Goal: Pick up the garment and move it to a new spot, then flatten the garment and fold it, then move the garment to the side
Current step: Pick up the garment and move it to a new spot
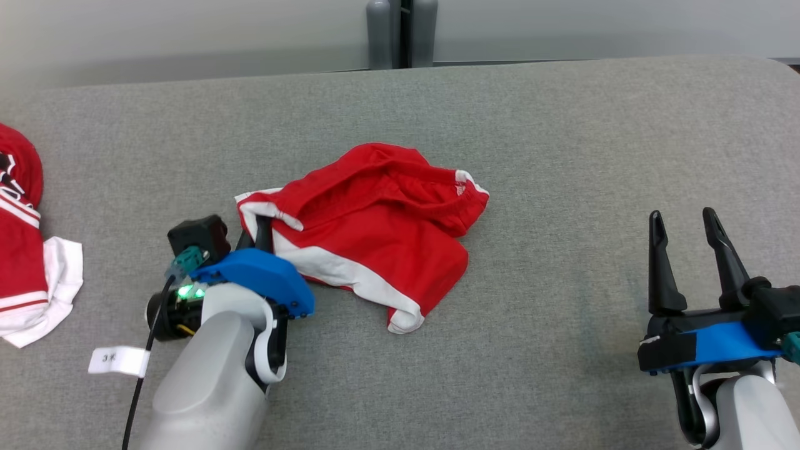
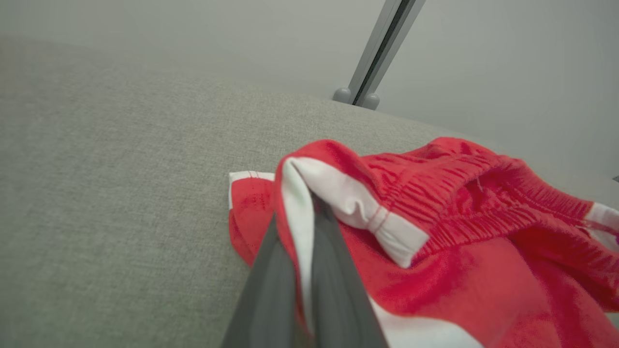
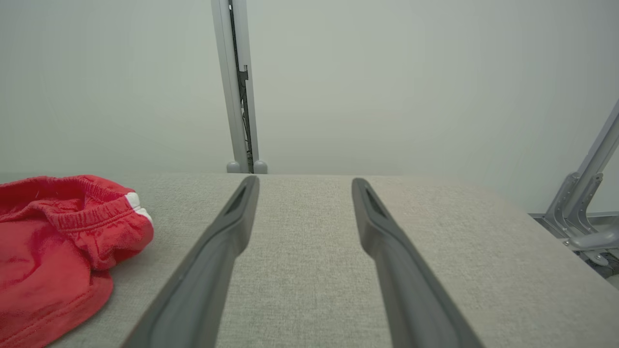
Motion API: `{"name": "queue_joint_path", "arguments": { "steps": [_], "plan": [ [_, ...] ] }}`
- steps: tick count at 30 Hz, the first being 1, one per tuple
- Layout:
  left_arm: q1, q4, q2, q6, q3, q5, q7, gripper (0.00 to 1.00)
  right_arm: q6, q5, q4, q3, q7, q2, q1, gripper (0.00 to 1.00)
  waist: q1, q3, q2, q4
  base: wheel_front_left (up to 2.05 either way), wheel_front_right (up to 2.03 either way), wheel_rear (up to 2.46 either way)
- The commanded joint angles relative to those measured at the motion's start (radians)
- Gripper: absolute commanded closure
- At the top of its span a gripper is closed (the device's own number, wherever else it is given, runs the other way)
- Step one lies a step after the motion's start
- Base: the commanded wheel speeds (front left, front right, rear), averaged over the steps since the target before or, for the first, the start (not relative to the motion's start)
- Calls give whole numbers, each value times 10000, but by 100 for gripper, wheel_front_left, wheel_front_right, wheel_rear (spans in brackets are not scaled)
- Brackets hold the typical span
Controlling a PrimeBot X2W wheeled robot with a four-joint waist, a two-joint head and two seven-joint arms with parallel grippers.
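**A:** Which step is in hand?

**B:** The move to a new spot, I'd judge: the set-down at its end. The left fingers are pinched shut on the white-trimmed hem at the 9 o'clock corner of the garment. In the left wrist view the white band runs up between the two dark fingers.

**A:** Where does the garment lie?

**B:** Near the middle of the grey counter. It is a pair of red shorts, crumpled, with the gathered waistband toward 12 to 2 o'clock. Most of it rests on the counter, and I can't tell whether the gripped corner is raised.

**A:** And the other arm?

**B:** The right fingers stand wide with nothing between them, well apart from the garment at its 4 o'clock, over bare counter.

**A:** What does the next move call for?

**B:** Probably opening the left fingers to release the garment where it lies, then drawing back. It should keep away from the other red-and-white clothes at the counter's 9 o'clock edge. Flattening will likely need the right fingers on a second corner.
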Motion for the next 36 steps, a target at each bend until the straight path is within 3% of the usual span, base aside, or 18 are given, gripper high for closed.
{"name": "queue_joint_path", "arguments": {
  "steps": [1, 2, 4, 5, 14, 22, 29, 36],
  "plan": [
    [164, 229, -22, -134, 119, -151, -167, 98, 1, 61, 29, 84, -39, -29, -130, 0, 0, 19, 0, 60, 0, 0, 0],
    [164, 229, -22, -134, 119, -151, -167, 98, 1, 61, 29, 84, -39, -29, -130, 0, 0, 19, 0, 60, 0, 0, 0],
    [293, 481, -110, -332, 175, -345, -314, 40, 1, 55, 45, 180, -39, -29, -124, 0, 0, 11, 0, 115, 0, 0, 0],
    [335, 581, -145, -453, 152, -402, -359, 0, 1, 55, 51, 212, -39, -30, -115, 0, 0, -12, 0, 146, 0, 0, 0],
    [758, 357, 126, -1163, 68, 65, -950, 0, 1, 105, 169, 487, -39, -30, 97, 0, 0, -315, 0, 298, 0, 0, 0],
    [2093, -1863, 713, -1031, 657, 1507, -990, 0, 1, -17, 265, 600, -39, -29, 324, 0, 0, -792, 0, 357, 0, 0, 0],
    [3805, -3307, 522, -1035, 1427, 2297, -988, 0, 1, -77, 451, 1018, -38, -30, 697, 0, 0, -1322, 0, 445, 0, 0, 0],
    [4903, -3819, 256, -1163, 2143, 2930, -988, 0, 1, 219, 763, 1613, -38, -26, 1201, 0, 0, -1817, 0, 435, 0, 0, 0]
  ]
}}
